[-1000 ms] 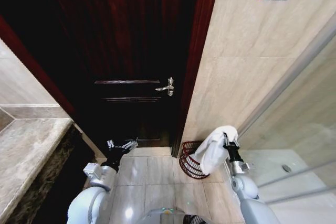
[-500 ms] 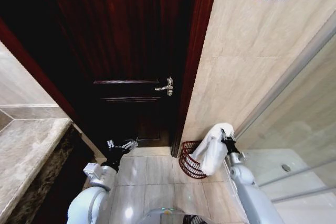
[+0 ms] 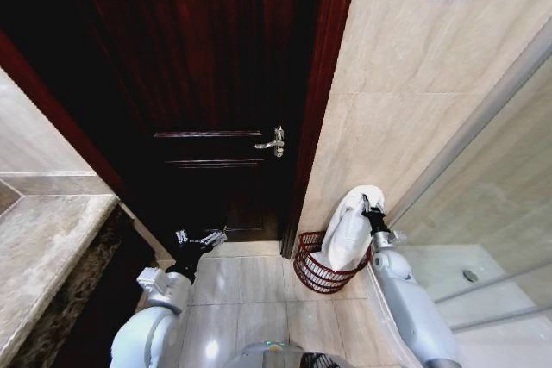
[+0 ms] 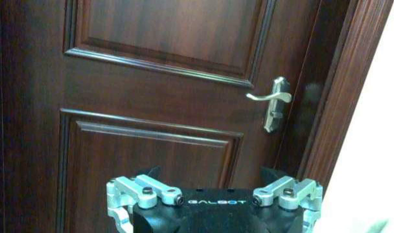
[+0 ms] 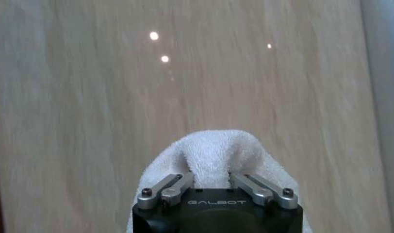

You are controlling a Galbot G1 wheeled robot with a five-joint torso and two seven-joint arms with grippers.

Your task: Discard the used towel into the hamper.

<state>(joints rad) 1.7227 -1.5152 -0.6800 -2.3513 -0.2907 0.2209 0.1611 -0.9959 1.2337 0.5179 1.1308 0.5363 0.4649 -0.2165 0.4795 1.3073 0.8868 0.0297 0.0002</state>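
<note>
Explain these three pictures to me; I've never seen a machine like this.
It is a wheeled robot with two arms, in a bathroom. The wide picture comes from its head camera, looking down. The right gripper is shut on a white towel that hangs above a reddish wire hamper on the tiled floor. The left gripper waits open, low before the dark wooden door. The other two pictures come from cameras on each wrist: one faces the door handle, one shows the towel against the beige wall.
</note>
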